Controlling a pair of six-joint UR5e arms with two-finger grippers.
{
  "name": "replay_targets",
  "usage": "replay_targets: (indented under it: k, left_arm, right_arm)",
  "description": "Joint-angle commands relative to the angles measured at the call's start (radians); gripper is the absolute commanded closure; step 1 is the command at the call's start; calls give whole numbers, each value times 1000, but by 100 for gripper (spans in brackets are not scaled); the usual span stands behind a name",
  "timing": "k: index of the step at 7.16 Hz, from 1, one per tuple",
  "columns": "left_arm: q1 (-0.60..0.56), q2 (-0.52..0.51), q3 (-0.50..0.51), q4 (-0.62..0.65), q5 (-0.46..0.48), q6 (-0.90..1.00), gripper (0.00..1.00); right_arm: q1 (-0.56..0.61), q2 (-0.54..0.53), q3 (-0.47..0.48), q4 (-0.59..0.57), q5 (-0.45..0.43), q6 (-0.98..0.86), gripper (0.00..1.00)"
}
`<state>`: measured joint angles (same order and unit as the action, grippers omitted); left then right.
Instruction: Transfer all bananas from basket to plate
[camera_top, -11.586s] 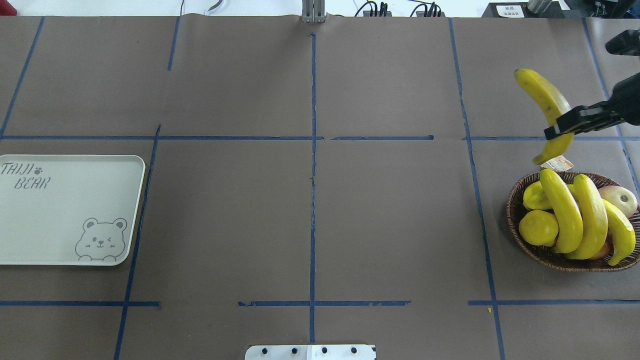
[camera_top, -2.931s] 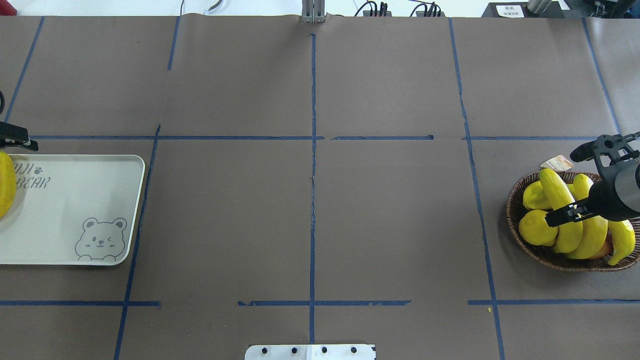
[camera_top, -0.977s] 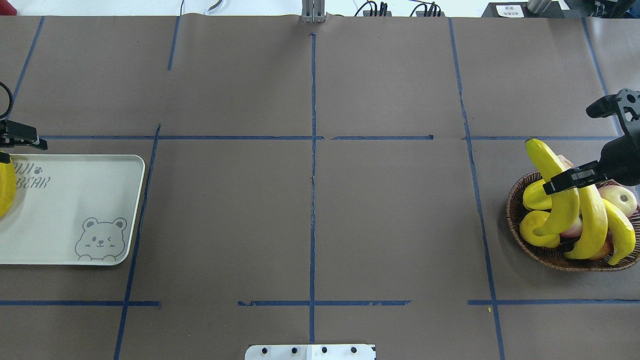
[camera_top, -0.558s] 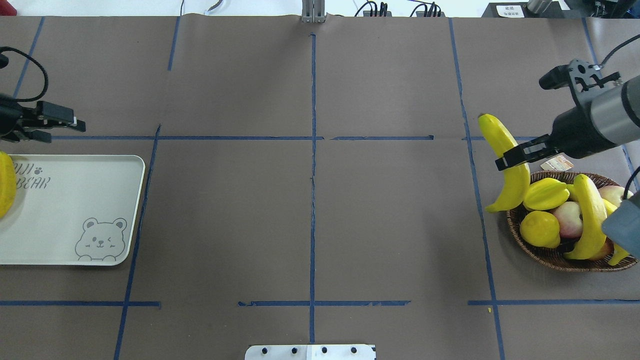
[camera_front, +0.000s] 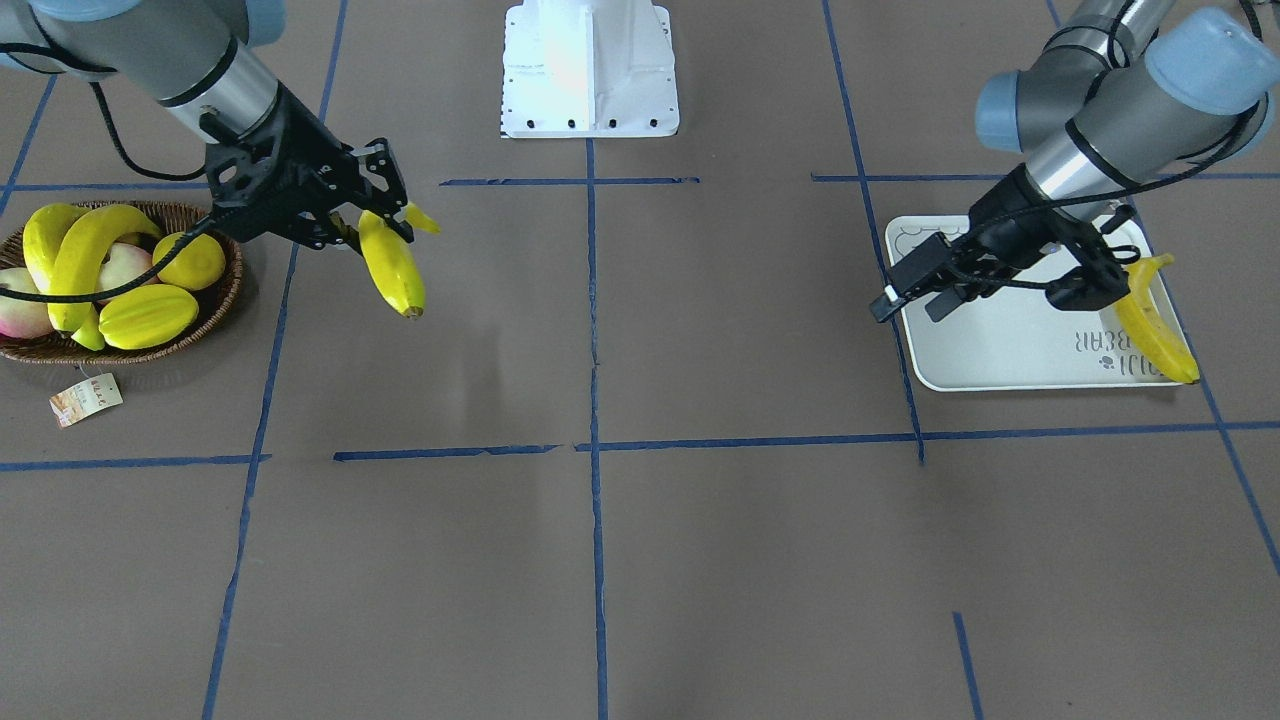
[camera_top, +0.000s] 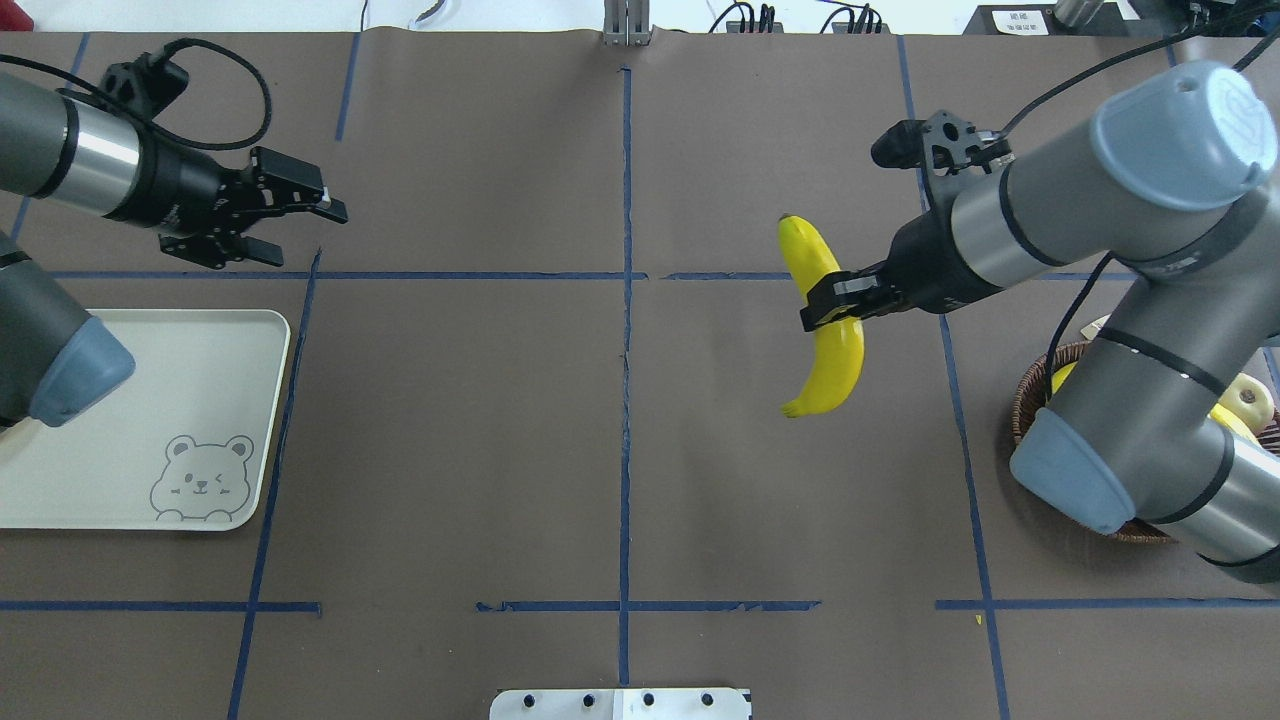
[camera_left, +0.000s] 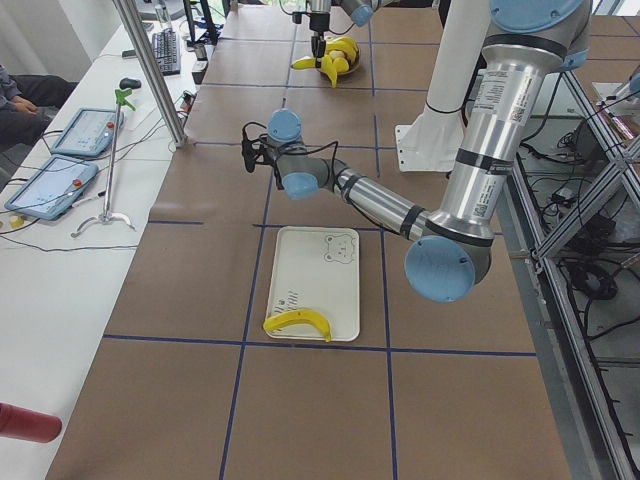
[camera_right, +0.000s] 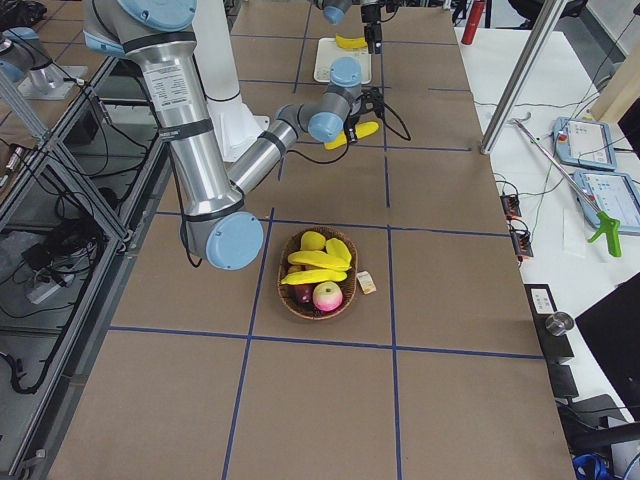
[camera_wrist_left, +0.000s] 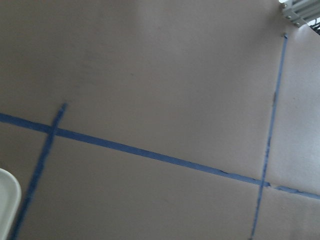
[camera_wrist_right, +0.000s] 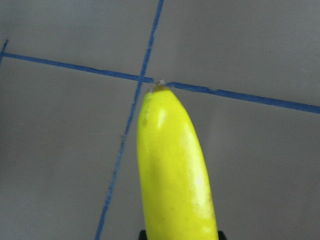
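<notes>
My right gripper (camera_top: 826, 302) is shut on a yellow banana (camera_top: 826, 330) and holds it in the air, right of the table's middle; the banana (camera_wrist_right: 175, 175) fills the right wrist view. Two more bananas (camera_front: 75, 255) lie in the wicker basket (camera_front: 232, 295), which my right arm mostly hides in the overhead view. One banana (camera_front: 1155, 320) lies along the outer edge of the white plate (camera_front: 1000, 345). My left gripper (camera_top: 310, 237) is open and empty, above the table beyond the plate's (camera_top: 150, 400) far right corner.
The basket also holds a star fruit (camera_front: 148, 315), a lemon (camera_front: 190, 260) and pinkish round fruit (camera_front: 22, 312). Its paper tag (camera_front: 85, 398) lies on the table beside it. Blue tape lines cross the brown table cover. The robot's white base (camera_front: 590, 70) stands at mid-table.
My right gripper has carried the banana away from the basket toward the table's middle. My left gripper, still open, has moved from the plate's far side toward the centre.
</notes>
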<state>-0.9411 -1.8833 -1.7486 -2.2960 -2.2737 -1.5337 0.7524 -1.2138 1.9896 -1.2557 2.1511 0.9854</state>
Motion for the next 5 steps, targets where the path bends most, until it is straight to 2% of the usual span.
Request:
replay_targets:
  k: [1, 3, 5]
  left_arm:
    - [53, -94, -11, 1, 6, -165, 1]
    - [91, -161, -20, 0, 28, -261, 1]
    - [186, -207, -19, 1, 144, -293, 1]
  right_arm:
    - [-100, 30, -29, 182, -121, 167, 88]
    - [-209, 59, -55, 286, -265, 237, 88]
    - [-280, 117, -71, 288, -361, 260, 88]
